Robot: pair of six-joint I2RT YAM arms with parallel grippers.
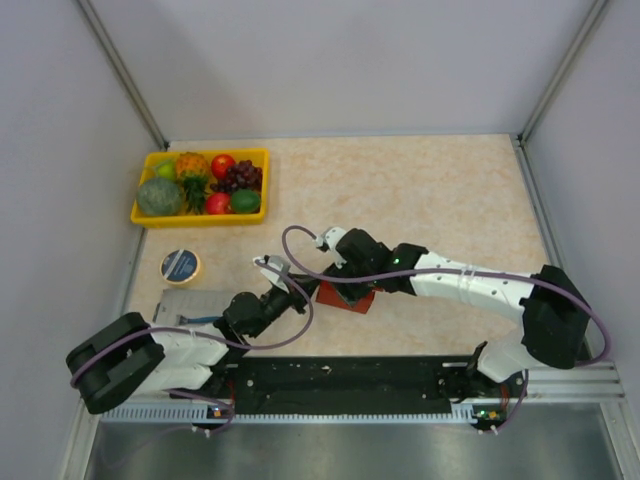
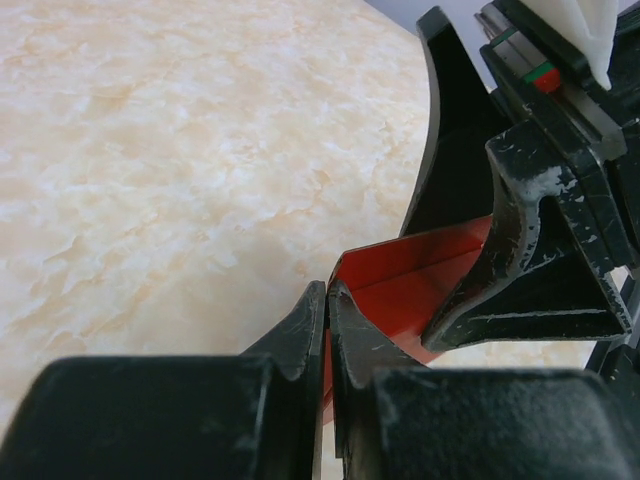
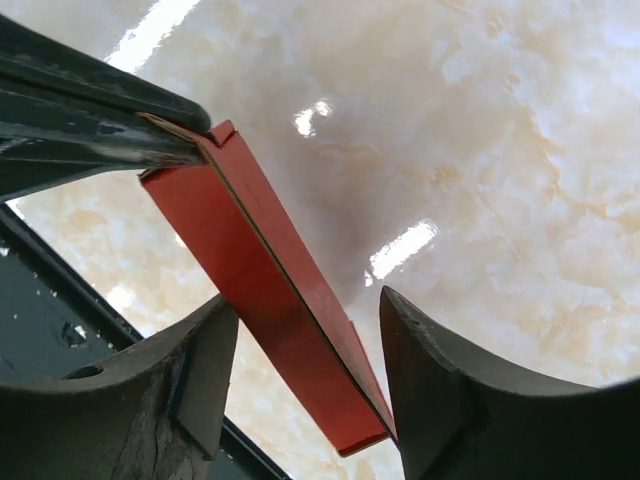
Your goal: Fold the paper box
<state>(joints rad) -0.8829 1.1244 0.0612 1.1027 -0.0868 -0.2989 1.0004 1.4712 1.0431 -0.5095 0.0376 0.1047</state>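
- Paper box (image 1: pixel 347 297): thin bright red card, already partly folded. Shows edge-on in the right wrist view as a long narrow slab with a pale cut edge, and in the left wrist view as a shallow trough with one raised wall and a sharp crease.
- Sits at the near middle of the bench (image 1: pixel 450 200), tilted and caught between the two arms. Cannot tell whether its lower end touches the surface.
- Left claw (image 2: pixel 327 300): clenched on one corner of the red card, fingers pressed flat together over the edge.
- Right claw (image 3: pixel 305 300): released, jaws standing apart on either side of the slab, which passes between them unpinched and close to both fingers.
- Looks like mid-fold: one end anchored by the left side while the right side lets go, probably to take a new hold.
- Next move probably calls for a fresh right-side grip further along a panel or tab, then a bend along the crease against the left anchor. Needs light pressure, since thin card buckles or slips easily.
- Further out, well apart at the far left: yellow fruit tray (image 1: pixel 200 217) holding toy fruit, a round blue-topped tin (image 1: pixel 181 265) and a notebook (image 1: pixel 190 300) beside the left arm.
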